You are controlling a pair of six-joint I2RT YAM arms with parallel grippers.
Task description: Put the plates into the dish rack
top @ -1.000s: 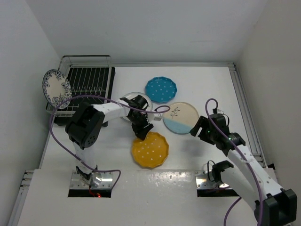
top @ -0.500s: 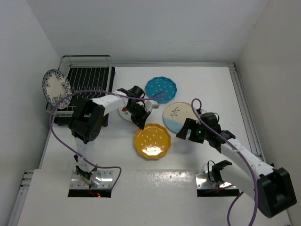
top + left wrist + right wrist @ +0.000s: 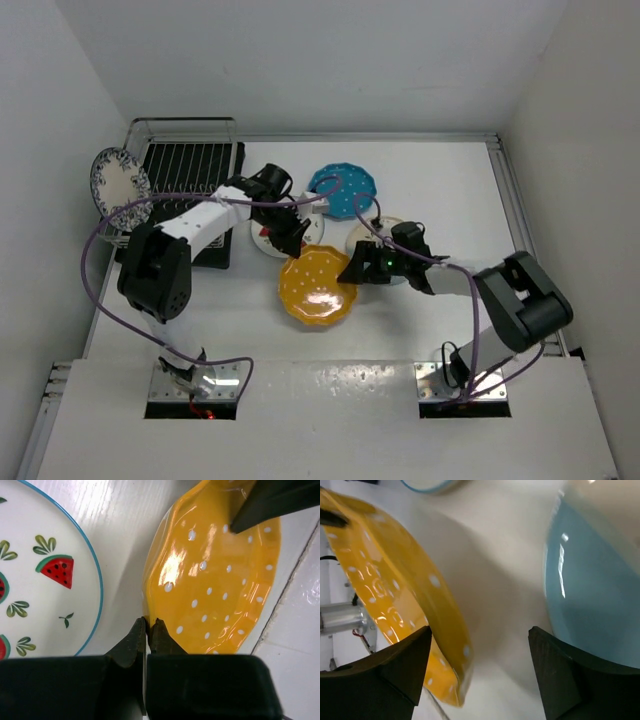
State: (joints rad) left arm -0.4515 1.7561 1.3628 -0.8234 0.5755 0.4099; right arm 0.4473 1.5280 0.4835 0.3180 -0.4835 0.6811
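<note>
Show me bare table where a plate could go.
Free: far right, between the teal dotted scalloped plate and the edge of the white table; also near left, beside the yellow dotted scalloped plate. Crowded: centre, among the plates.

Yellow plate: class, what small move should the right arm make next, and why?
Probably ease the right gripper a little further onto the rim of the yellow plate, then close. Its jaws stand open with the tilted rim just inside one of them, while the left gripper pinches the opposite edge.
</note>
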